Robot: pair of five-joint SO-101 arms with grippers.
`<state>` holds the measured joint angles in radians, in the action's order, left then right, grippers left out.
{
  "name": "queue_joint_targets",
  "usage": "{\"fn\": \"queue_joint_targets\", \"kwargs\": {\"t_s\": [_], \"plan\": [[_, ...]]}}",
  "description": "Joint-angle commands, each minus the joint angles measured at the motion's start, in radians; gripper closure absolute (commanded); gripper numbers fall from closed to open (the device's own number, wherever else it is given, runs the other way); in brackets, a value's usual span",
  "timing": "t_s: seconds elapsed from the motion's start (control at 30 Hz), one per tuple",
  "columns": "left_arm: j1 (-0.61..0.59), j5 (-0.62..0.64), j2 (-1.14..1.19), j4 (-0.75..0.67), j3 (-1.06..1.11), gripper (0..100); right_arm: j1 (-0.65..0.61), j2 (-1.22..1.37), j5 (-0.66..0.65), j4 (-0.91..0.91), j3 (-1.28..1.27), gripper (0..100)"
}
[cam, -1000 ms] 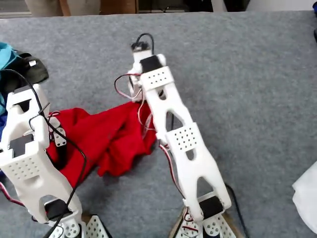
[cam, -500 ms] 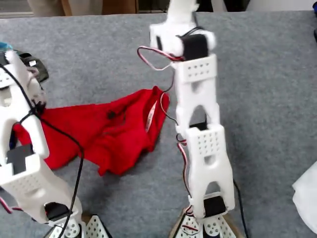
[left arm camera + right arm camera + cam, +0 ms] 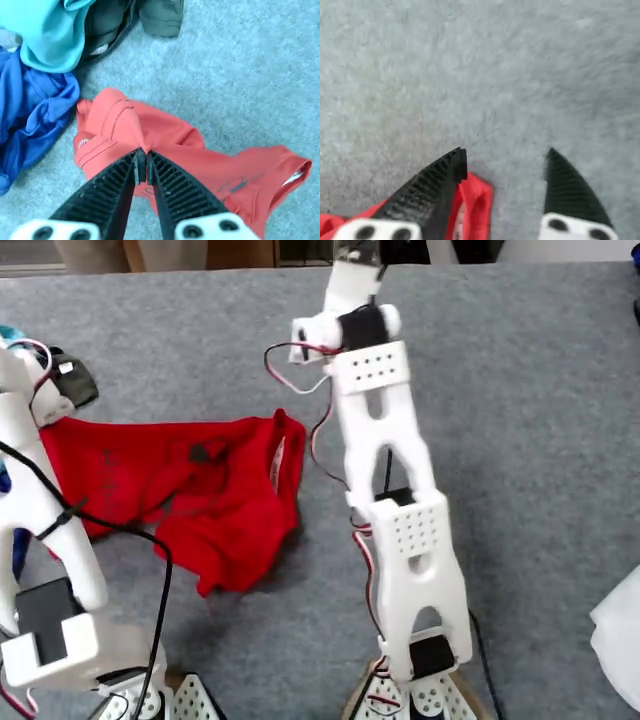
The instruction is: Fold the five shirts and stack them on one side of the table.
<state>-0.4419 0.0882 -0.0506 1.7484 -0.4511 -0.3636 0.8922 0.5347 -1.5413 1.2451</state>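
Note:
The red shirt (image 3: pixel 200 490) lies partly spread on the grey table, its collar (image 3: pixel 278 455) toward the middle. My left gripper (image 3: pixel 143 156) is shut on a bunched edge of the red shirt (image 3: pixel 170 150) at its left end, and the left arm (image 3: pixel 30 490) stands over that side. My right gripper (image 3: pixel 506 152) hangs open above the bare table, nothing between its fingers, with the red collar (image 3: pixel 472 200) just beside one fingertip. The right arm (image 3: pixel 375 380) stretches toward the table's far side.
A heap of other shirts lies at the far left: blue (image 3: pixel 30 115), teal (image 3: pixel 45 30) and dark olive (image 3: pixel 160 15). A white cloth (image 3: pixel 620 640) pokes in at the right edge. Grey table surface (image 3: pixel 520 420) stretches out to the right.
The left gripper has pulled the red shirt's edge leftward and back, stretching the shirt out. The right arm has lifted and swung toward the far side, away from the shirt.

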Motion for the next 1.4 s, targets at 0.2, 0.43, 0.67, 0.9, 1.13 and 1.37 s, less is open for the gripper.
{"fn": "queue_joint_targets", "kwargs": {"t_s": [0.2,0.43,0.67,0.9,1.13,1.37], "plan": [[0.008,-0.002,-0.045,0.011,0.190,98,-0.140,0.142,0.058,0.083,0.001,71.0],[0.008,-0.002,-0.045,0.011,0.216,98,-0.143,0.202,0.124,0.107,0.001,71.6],[0.008,-0.002,-0.045,0.011,0.218,98,-0.157,0.266,0.124,0.106,0.001,81.4],[0.008,-0.002,-0.045,0.011,0.218,98,-0.130,0.291,0.132,0.104,0.001,90.9],[0.008,-0.002,-0.045,0.011,0.218,98,-0.074,0.285,0.155,0.081,0.004,99.1],[0.009,0.003,-0.045,0.005,0.201,98,-0.022,0.285,0.149,-0.014,0.216,99.3]]}}
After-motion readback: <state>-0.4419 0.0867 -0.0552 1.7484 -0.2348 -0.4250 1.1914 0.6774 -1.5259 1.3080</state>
